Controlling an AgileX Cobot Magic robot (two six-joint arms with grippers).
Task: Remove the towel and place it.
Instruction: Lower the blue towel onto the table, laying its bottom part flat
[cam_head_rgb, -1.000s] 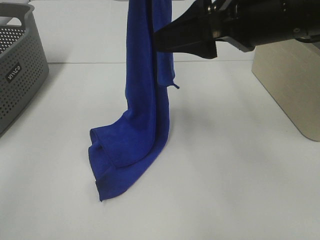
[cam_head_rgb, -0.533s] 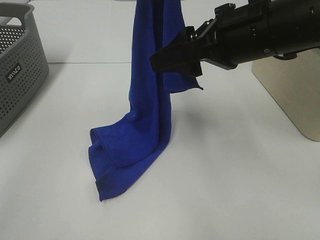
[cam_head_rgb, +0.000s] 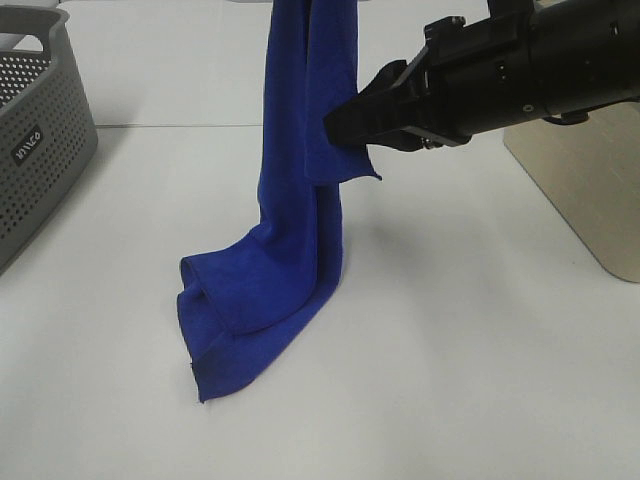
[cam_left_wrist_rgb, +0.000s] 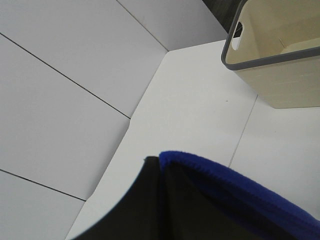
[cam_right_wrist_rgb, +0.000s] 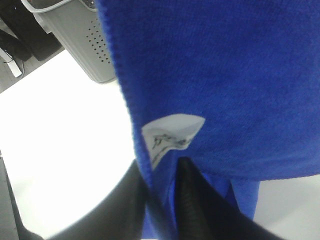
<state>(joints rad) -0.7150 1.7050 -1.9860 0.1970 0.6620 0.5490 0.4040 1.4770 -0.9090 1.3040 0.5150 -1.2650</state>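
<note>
Right wrist view puts you right at the pinch: the right gripper (cam_right_wrist_rgb: 160, 167) has its two smooth black fingers (cam_right_wrist_rgb: 197, 200) drawn close together with a thin strip of the towel (cam_right_wrist_rgb: 225, 75) between them. They nip its hemmed edge just below a small white label (cam_right_wrist_rgb: 170, 132), which sticks out folded and carries faint print. The cloth is deep royal blue and soft, with a fine nap and a stitched rim. From the high camera, that gripper comes in from the side and bites the free corner of a shorter flap, holding it slightly away from the rest of the hanging cloth. The towel runs up out of the top of the picture and hangs as a narrow column of long folds. Its lower end lies rumpled and doubled over on the matt white table (cam_head_rgb: 450, 350). The left gripper (cam_left_wrist_rgb: 162, 167) shows only in its own wrist camera: dark fingers pressed together, a rolled blue edge of the towel against them, closed on the cloth as far as I can see. Well to the left of the towel in the high view stands a grey perforated plastic basket (cam_head_rgb: 40, 130). Well to its right stands a smooth beige bin (cam_head_rgb: 590, 190) with rounded corners.
</note>
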